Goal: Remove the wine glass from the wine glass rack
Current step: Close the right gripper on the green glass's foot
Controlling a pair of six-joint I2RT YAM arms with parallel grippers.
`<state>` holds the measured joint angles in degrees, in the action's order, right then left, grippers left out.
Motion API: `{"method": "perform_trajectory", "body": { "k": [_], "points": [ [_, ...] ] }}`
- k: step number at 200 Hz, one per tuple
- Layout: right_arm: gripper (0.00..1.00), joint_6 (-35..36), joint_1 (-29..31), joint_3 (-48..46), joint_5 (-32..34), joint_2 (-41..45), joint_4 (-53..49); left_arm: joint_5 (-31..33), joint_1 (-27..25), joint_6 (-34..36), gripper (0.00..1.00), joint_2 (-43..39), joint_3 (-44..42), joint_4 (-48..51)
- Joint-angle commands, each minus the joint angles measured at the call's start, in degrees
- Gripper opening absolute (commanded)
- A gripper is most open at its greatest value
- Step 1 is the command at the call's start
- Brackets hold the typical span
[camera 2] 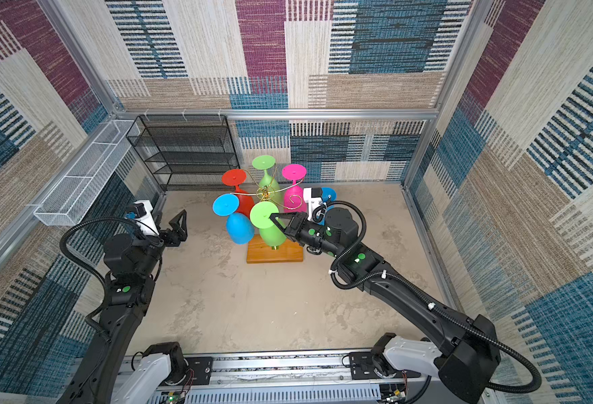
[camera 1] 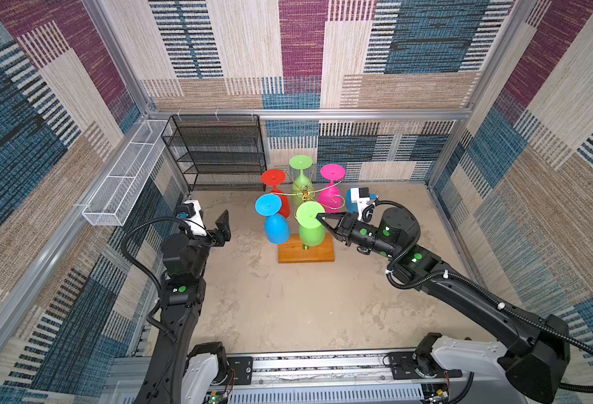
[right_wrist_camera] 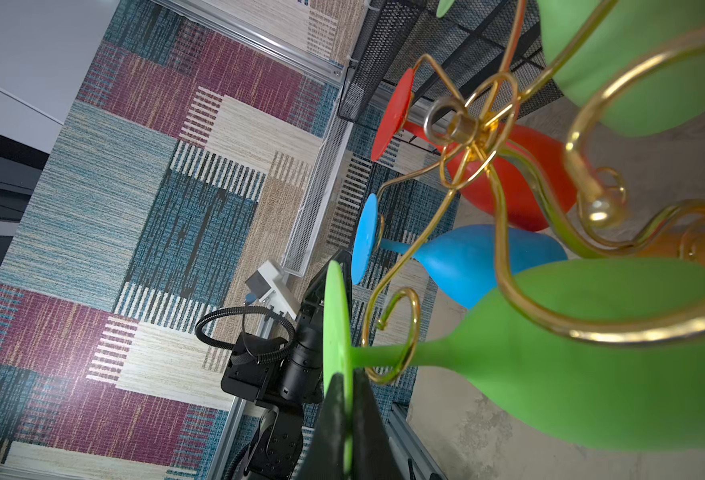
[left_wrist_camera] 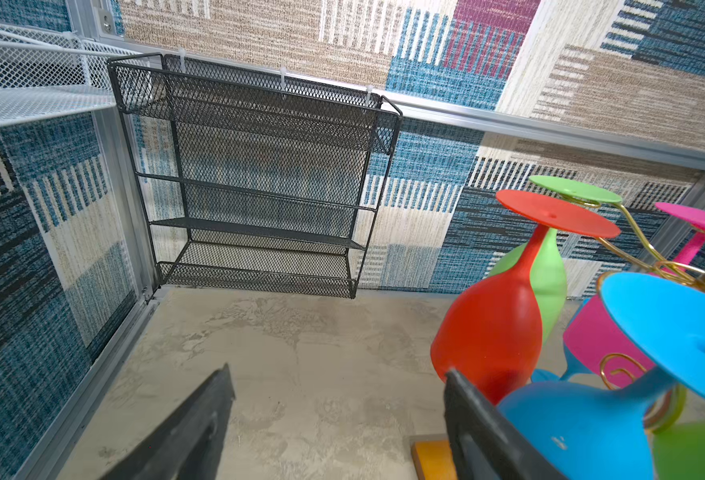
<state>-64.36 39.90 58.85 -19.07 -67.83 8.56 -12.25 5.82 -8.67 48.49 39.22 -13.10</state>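
Though the right gripper (camera 1: 319, 217) has its fingers (right_wrist_camera: 369, 419) clenched on the foot of the green wine glass (camera 1: 311, 229) (6 o'clock arm), it hangs on the wine glass rack (camera 1: 305, 254); lift-off not yet done. Left gripper (camera 1: 222, 229) released, idle at rack's 9 o'clock.

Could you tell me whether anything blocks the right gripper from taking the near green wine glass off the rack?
Nothing between them: the right gripper is shut on the green wine glass at its foot. The gold scroll arm curls round its stem, so it must slide out first. The blue wine glass hangs close beside.
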Motion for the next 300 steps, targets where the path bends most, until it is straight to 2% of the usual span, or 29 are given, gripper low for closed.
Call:
{"method": "perform_trajectory", "body": {
  "k": [1,110,300],
  "points": [
    [0.00,0.7,0.0,0.8,-0.6,-0.3,2.5,0.0,-0.1,-0.3,0.82,-0.2,0.0,-1.8],
    [0.00,0.8,0.5,4.0,-4.0,-3.9,2.4,-0.1,0.0,-0.3,0.82,-0.4,-0.1,-1.8],
    [0.00,2.9,0.6,8.0,0.4,-7.6,2.6,0.1,0.0,0.0,0.82,-0.6,-0.1,-1.7]
  ]
}}
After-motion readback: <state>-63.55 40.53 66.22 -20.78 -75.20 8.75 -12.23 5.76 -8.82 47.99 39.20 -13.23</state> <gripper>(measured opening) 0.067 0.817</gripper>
